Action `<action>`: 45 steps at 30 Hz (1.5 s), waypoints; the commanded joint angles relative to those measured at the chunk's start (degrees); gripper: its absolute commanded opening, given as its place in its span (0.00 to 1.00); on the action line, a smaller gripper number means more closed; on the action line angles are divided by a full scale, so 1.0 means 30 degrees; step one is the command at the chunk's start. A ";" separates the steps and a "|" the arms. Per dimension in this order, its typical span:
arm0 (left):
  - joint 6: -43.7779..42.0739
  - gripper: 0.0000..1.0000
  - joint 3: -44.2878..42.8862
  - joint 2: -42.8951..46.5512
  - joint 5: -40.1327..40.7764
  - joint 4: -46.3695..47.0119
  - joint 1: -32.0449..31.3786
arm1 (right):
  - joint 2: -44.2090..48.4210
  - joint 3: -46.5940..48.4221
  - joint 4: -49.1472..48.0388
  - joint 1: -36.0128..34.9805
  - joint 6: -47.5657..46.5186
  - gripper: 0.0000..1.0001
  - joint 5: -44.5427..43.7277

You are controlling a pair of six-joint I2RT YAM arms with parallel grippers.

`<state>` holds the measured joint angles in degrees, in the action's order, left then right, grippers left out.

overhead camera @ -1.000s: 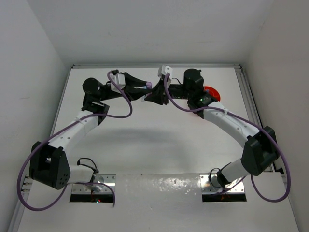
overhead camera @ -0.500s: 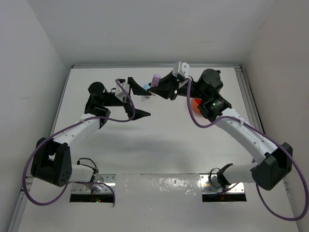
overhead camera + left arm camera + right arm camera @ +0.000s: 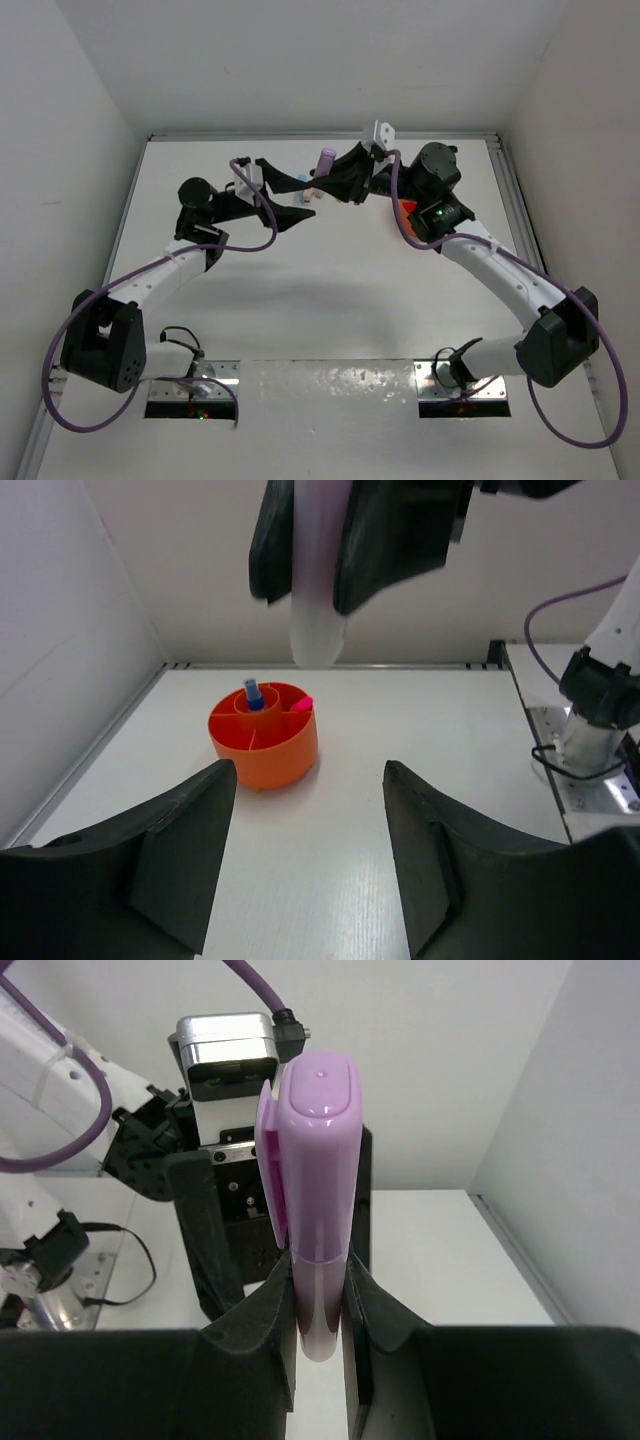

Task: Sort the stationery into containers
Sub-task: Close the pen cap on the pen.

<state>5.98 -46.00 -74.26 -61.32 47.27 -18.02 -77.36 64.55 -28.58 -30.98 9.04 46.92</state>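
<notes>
Lilac highlighter (image 3: 318, 1210) pinched in right fingers (image 3: 245, 1345), left fingers (image 3: 175, 865) spread, orange tub (image 3: 265, 755) seemingly holding items.

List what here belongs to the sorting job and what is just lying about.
Job: lilac highlighter gripped by the right end effector; orange divided tub; blue bottle and pink piece inside it.
Not the job: purple cables; metal base plates.

The white surface (image 3: 330, 300) in front of me carries a round orange tub (image 3: 265, 755), standing upright toward the far right. A few small pastel pieces (image 3: 311, 196) lie near the far middle, too small to tell apart.
</notes>
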 commanded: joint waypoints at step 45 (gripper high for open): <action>0.6385 0.00 0.0450 0.0202 0.3151 0.6774 -0.1112 | -0.1311 -0.0161 -0.3217 -0.0834 0.2290 0.00 0.0679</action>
<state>24.14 -44.82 -74.35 -55.40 66.26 -20.29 -80.14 63.75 -34.09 -32.82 15.33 48.62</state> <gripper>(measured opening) 0.150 0.186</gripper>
